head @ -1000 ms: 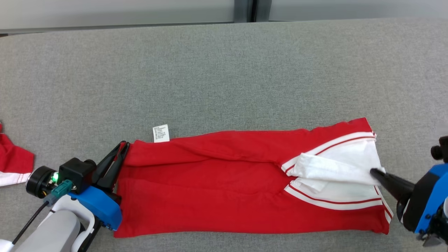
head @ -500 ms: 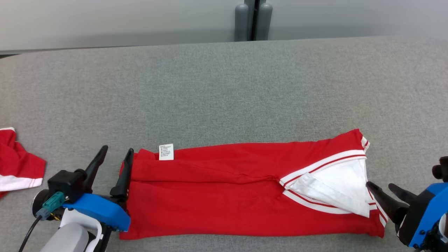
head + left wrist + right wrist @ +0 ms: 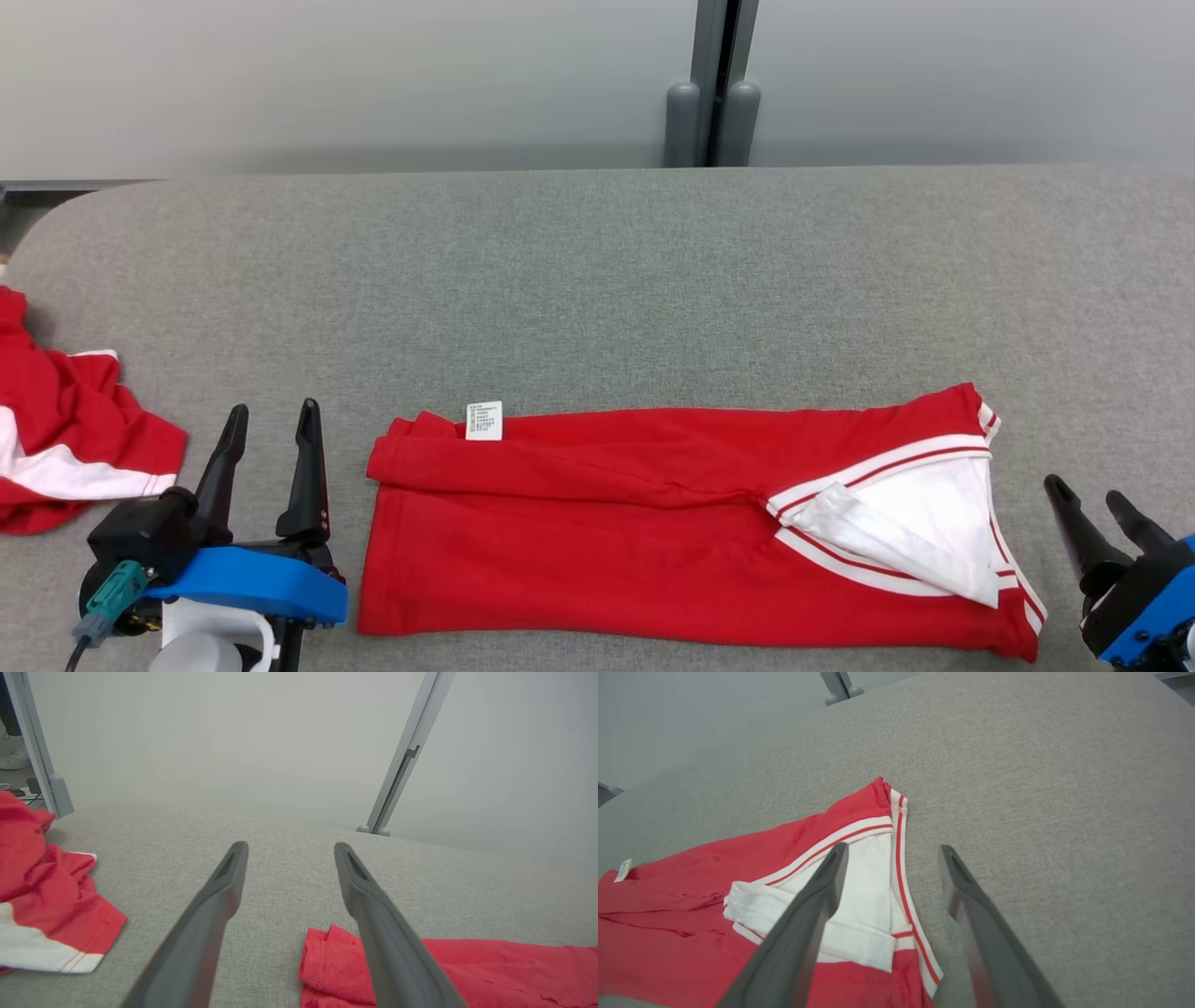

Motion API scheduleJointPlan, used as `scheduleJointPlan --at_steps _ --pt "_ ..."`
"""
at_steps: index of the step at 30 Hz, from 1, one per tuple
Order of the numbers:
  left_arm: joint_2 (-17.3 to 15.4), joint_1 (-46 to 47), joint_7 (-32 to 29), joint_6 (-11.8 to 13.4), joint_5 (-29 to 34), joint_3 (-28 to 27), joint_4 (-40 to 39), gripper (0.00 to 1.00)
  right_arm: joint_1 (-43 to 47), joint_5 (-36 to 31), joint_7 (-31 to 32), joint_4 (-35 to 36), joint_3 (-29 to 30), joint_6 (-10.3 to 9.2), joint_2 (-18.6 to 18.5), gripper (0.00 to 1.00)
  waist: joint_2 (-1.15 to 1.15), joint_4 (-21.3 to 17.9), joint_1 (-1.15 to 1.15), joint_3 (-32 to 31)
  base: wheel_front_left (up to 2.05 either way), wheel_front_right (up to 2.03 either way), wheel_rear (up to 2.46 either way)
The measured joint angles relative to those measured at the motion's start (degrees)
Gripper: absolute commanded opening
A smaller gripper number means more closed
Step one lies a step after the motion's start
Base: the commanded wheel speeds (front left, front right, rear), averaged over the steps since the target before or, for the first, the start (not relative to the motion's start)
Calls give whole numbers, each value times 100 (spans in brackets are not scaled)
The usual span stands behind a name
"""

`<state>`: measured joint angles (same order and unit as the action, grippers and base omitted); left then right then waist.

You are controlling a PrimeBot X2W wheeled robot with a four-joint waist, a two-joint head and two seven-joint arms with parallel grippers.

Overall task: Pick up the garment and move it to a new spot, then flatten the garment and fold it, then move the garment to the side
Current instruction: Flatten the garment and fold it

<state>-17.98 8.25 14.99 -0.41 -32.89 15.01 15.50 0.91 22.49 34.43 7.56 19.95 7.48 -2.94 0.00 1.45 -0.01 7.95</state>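
Garment (image 3: 597, 523) lower centre, folded strip, flat on table (image 3: 597, 280). Left gripper (image 3: 273, 411) lower left, right gripper (image 3: 1085, 489) lower right: jaws apart, empty, off both ends, likely staged for next fold.

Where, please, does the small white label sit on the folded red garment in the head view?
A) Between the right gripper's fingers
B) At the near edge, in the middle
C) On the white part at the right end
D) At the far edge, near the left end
D: the label sticks out at the far edge of the garment, close to its left end and well away from the white part.
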Motion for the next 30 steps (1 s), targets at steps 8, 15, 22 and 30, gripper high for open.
scheduleJointPlan --at_steps 8,15,22,30 --pt "110 -113 1 -165 325 -186 108 100 -203 -123 -824 -1138 -119 0 7 100 0 99 0 -139 0 0 0" --pt "215 -148 1 -234 413 -221 205 100 -692 -506 -751 -2129 -292 0 10 100 0 166 0 -154 0 0 0" --pt "233 -162 1 -292 422 -234 369 100 -1112 -1245 -382 -2767 -307 0 4 100 0 226 1 -160 0 0 0" --pt "182 -15 -3 -310 476 -159 452 100 -1262 -1272 -159 -3167 -498 -8 -36 36 0 290 1 -171 0 0 0"
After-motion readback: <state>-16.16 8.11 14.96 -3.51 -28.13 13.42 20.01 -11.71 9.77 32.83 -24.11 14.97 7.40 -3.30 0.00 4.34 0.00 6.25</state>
